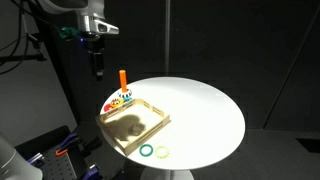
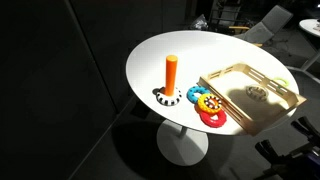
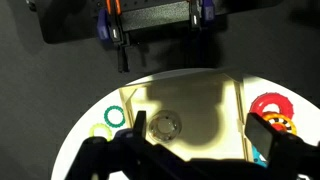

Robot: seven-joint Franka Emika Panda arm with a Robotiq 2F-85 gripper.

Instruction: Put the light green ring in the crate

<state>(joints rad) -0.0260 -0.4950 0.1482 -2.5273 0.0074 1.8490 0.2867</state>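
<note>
The light green ring (image 1: 162,152) lies flat on the white round table next to a darker teal ring (image 1: 147,151), just outside the crate's near corner. In the wrist view the light green ring (image 3: 100,130) lies left of the crate (image 3: 205,95), below the teal ring (image 3: 117,116). The light-wood crate (image 1: 140,126) also shows in an exterior view (image 2: 245,110). My gripper (image 1: 97,65) hangs high, up and to the side of the crate. In the wrist view its fingers (image 3: 200,140) are spread wide and hold nothing.
A black-and-white toy base (image 1: 120,100) with an upright orange peg (image 1: 122,80) stands beside the crate; both also show in an exterior view, the base (image 2: 200,100) and the peg (image 2: 171,73). A small clear round disc (image 3: 163,125) lies inside the crate. The table edge (image 1: 235,130) drops off all round.
</note>
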